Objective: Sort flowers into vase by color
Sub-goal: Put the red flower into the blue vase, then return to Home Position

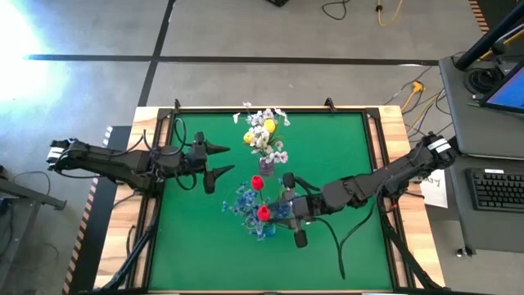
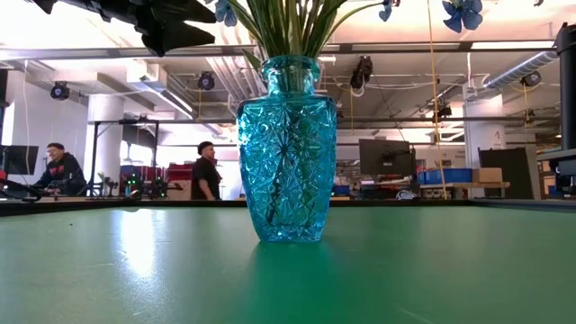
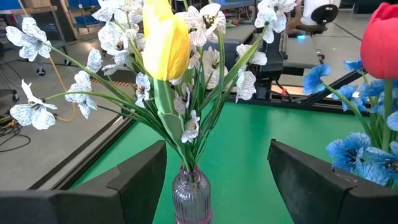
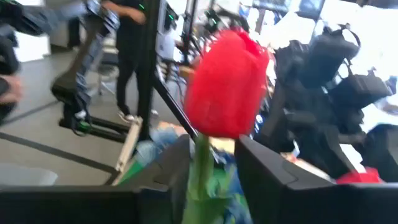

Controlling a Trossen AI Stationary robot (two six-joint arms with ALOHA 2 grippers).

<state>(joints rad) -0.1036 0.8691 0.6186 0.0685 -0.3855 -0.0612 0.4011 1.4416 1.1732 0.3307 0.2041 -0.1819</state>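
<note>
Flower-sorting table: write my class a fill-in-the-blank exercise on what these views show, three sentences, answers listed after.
1. The blue vase holds blue blooms and ____ tulips.
2. The yellow tulip stands among white blossoms in a clear ____.
3. The right claw has a red tulip's ____ between its fingers, while the left claw is open, facing the yellow tulip.

Missing words: red; vase; stem

A: Where do the vases stand?
B: One vase [image 1: 260,231] stands at the middle of the mat [image 1: 344,147], nearer its front edge; a narrow vase [image 1: 266,166] stands behind it, toward the back.
A: And the arms?
B: The left gripper [image 1: 219,161] lies left of the narrow vase; the right gripper [image 1: 291,210] is just right of the front one.
</note>
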